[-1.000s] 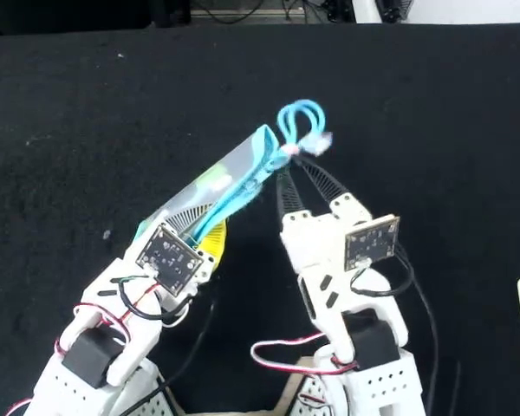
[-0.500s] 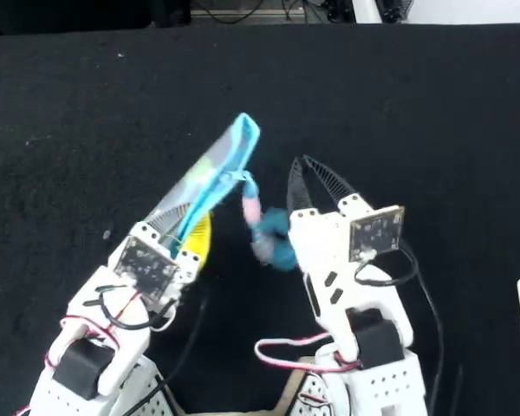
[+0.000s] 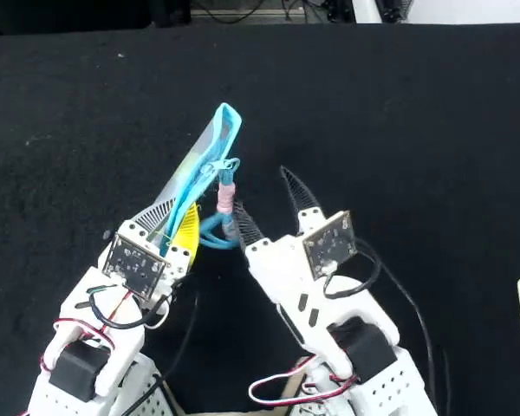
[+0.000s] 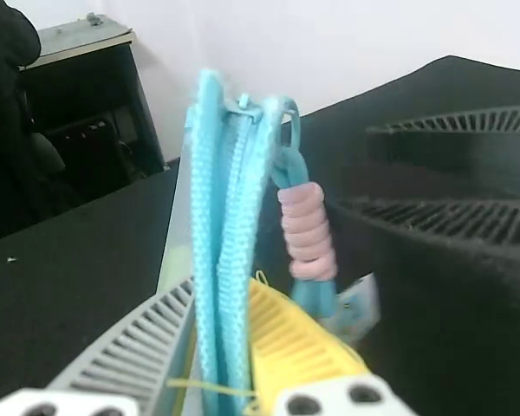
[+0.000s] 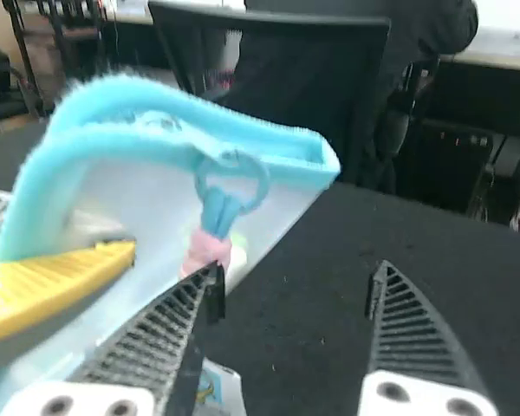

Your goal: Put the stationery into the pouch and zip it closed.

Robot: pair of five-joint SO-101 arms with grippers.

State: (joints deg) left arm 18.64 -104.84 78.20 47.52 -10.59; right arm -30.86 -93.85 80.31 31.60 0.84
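Holding pouch (image 3: 204, 165) by lower end, left claw (image 3: 175, 222) clamped, centre-left of frame. Pouch looks light, soft, floppy. Right claw (image 3: 260, 191) apart beside pink-beaded zip cord (image 3: 226, 198): likely best hold, may slip.

The pouch (image 3: 198, 169) is glossy clear plastic edged in woven cloth; table (image 3: 399, 113) perhaps felt.

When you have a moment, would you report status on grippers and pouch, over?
Left gripper shut on clear, blue-edged zip pouch, held tilted up. Right gripper open beside its dangling blue pull cord with pink beads. Nothing between them.
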